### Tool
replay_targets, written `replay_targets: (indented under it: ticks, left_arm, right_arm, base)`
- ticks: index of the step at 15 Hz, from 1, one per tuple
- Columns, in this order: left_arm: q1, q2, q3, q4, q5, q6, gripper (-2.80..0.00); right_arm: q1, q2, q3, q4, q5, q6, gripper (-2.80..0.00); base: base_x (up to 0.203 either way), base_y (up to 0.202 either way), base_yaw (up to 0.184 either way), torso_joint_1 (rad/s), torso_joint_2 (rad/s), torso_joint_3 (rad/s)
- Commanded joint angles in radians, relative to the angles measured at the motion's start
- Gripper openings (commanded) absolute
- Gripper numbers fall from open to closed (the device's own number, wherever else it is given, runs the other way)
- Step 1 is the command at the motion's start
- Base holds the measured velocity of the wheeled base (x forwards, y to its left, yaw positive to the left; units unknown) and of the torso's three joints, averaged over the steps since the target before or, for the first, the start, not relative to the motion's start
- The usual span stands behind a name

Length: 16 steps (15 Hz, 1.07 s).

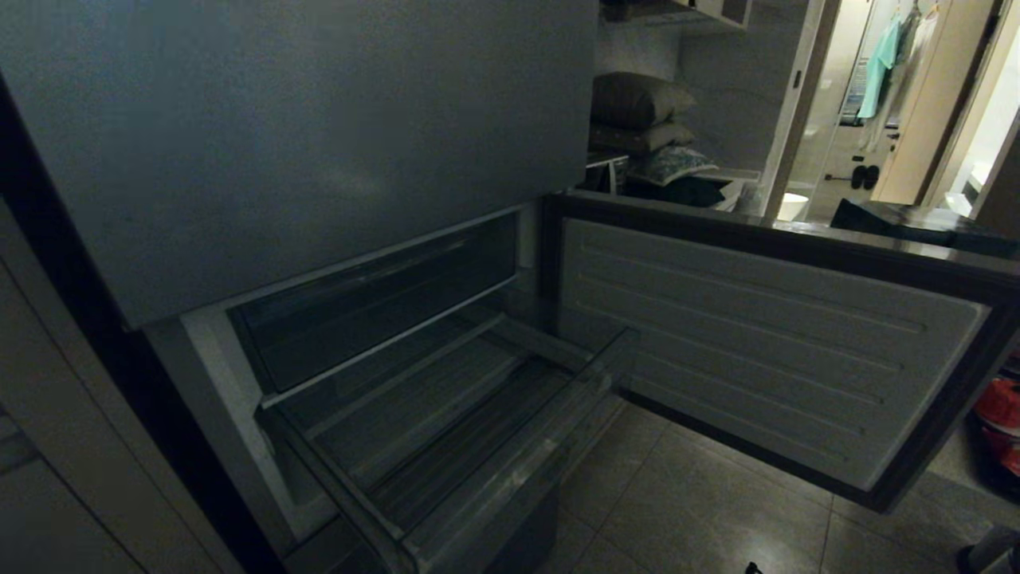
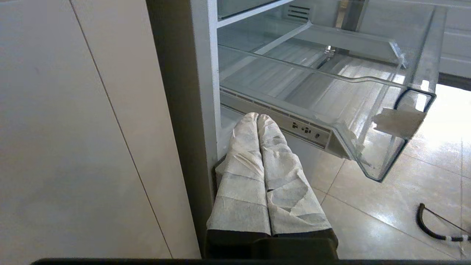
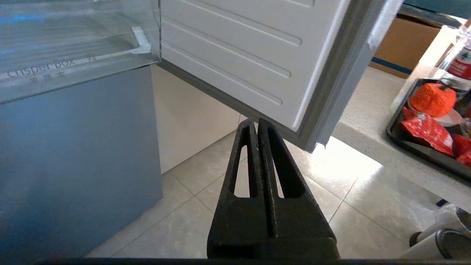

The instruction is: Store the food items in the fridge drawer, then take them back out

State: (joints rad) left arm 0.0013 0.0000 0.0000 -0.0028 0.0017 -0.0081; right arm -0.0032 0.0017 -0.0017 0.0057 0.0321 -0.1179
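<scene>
Red food items (image 3: pixel 434 110) on a tray (image 3: pixel 415 145) show only past the closed, empty right end effector (image 3: pixel 256 123).

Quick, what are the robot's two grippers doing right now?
Left gripper: shut, holding nothing.
Right gripper: shut, holding nothing.

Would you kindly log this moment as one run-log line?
fridge drawer: pulled out, empty | food items: on black tray, off to the side | left gripper: shut, idle | right gripper: shut, empty
</scene>
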Motion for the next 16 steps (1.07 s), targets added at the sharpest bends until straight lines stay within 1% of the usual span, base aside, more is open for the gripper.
replay_targets:
  ticks: [1,3,16]
  left_arm:
    - [0.0,0.001,0.0,0.0,0.001,0.0,-2.8]
    - [0.0,0.0,0.0,0.0,0.001,0.0,-2.8]
    - [0.0,0.002,0.0,0.0,0.001,0.0,-2.8]
  right_arm:
    - [0.0,-0.003,0.0,0.003,0.0,0.008,-2.8]
    - [0.0,-0.003,0.0,0.0,-0.012,0.04,-2.8]
    - [0.0,-0.003,0.0,-0.001,-0.015,0.057,-2.8]
  base:
    - [0.0,0.0,0.0,0.0,0.0,0.0]
    - [0.001,-0.001,0.044,0.001,0.0,0.001]
    - [0.001,-0.008,0.173,0.003,0.0,0.002]
